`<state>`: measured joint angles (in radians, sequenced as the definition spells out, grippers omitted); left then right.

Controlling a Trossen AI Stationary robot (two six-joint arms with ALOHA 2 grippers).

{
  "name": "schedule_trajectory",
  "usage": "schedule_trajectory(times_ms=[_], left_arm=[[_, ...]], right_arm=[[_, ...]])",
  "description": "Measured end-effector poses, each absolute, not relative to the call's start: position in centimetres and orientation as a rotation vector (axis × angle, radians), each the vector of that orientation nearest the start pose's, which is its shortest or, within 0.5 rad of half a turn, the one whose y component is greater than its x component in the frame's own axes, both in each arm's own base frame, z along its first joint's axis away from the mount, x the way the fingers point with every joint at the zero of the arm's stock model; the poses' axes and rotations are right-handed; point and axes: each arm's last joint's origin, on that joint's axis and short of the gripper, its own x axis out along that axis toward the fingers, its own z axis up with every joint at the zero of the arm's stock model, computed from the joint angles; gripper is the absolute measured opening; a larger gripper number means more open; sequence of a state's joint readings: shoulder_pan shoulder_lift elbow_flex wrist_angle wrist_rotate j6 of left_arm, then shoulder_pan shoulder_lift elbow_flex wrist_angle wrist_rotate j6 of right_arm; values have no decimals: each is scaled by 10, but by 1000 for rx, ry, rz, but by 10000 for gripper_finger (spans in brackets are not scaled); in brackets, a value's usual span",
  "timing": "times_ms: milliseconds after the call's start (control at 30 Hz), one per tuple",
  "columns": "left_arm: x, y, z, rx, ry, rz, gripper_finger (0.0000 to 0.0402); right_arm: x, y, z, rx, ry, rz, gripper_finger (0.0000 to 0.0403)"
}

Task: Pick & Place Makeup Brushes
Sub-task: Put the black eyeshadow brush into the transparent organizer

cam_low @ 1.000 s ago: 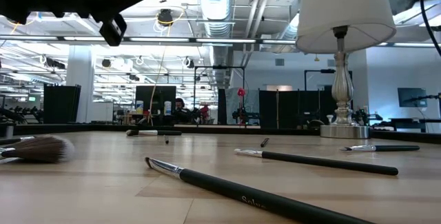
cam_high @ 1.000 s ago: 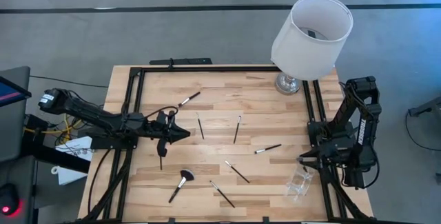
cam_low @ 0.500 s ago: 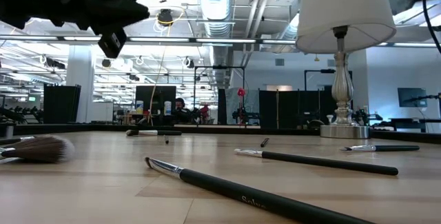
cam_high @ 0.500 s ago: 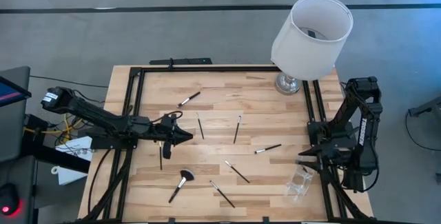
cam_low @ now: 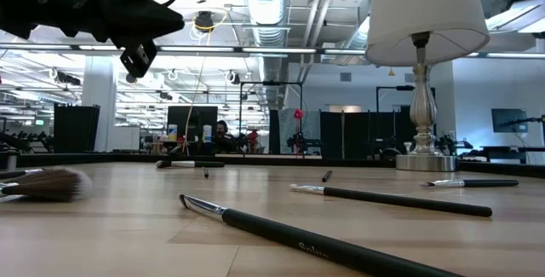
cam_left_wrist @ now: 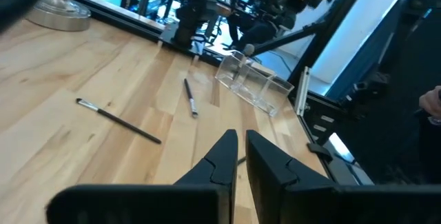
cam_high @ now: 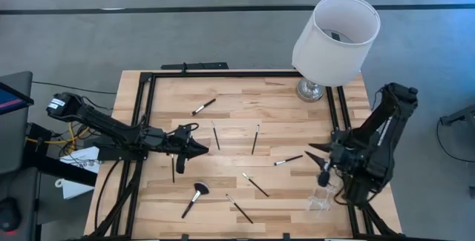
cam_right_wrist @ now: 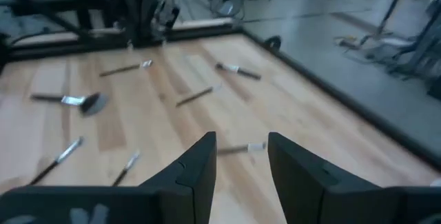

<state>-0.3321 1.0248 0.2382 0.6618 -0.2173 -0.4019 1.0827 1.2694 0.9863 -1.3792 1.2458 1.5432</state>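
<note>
Several thin black-handled makeup brushes lie flat and scattered on the wooden table, among them one (cam_high: 255, 138) at the middle, one (cam_high: 288, 160) to the right, and one (cam_high: 174, 168) under the left arm. The fan-headed brush (cam_high: 194, 199) lies near the front; it also shows in the low view (cam_low: 47, 183). My left gripper (cam_high: 202, 150) hovers above the table's left half, fingers shut (cam_left_wrist: 238, 148), holding nothing. My right gripper (cam_high: 315, 153) hangs above the right side, open (cam_right_wrist: 240, 148), pointing toward the brushes. A silver-ferruled brush (cam_right_wrist: 238, 148) shows on the table between its fingers.
A white-shaded lamp (cam_high: 334, 37) stands on its silver base at the far right corner. A clear plastic container (cam_high: 320, 196) sits at the near right edge, below the right arm. A black metal frame (cam_high: 223, 74) borders the table.
The right arm has swung away from the table's right edge toward the middle, carrying its gripper above the right-hand brushes. The left gripper has sunk slightly toward the table. The brushes have stayed put.
</note>
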Motion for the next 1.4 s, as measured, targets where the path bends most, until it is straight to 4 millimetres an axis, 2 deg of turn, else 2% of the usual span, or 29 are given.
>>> schedule_trajectory(times_ms=[133,267,367,467,533,633,733,900,1067,1267,1400], left_arm=[[184,-62,186,-364,145,-112,28],[183,-64,186,-359,147,-127,28],[182,-66,186,-338,148,-140,28],[181,-69,185,-330,158,-151,28],[182,-74,182,-326,171,-147,28],[181,-81,175,-307,204,-146,28],[180,-89,169,-294,233,-151,28],[178,-97,163,-287,259,-149,28],[177,-100,161,-276,247,-96,28],[175,-106,156,-255,252,-65,28],[174,-109,154,-245,245,-38,28]], right_arm=[[145,153,282,-27,299,-548,122],[191,149,288,2,351,-534,122],[231,141,286,-29,414,-388,121],[266,129,285,-66,398,-251,119],[284,118,280,-98,386,-238,118],[301,100,267,-129,430,-299,118],[309,83,249,-116,523,-357,118],[312,69,227,9,699,-304,118],[311,71,217,37,768,-281,118],[311,79,220,117,726,-281,118],[318,92,206,98,732,-250,118]])
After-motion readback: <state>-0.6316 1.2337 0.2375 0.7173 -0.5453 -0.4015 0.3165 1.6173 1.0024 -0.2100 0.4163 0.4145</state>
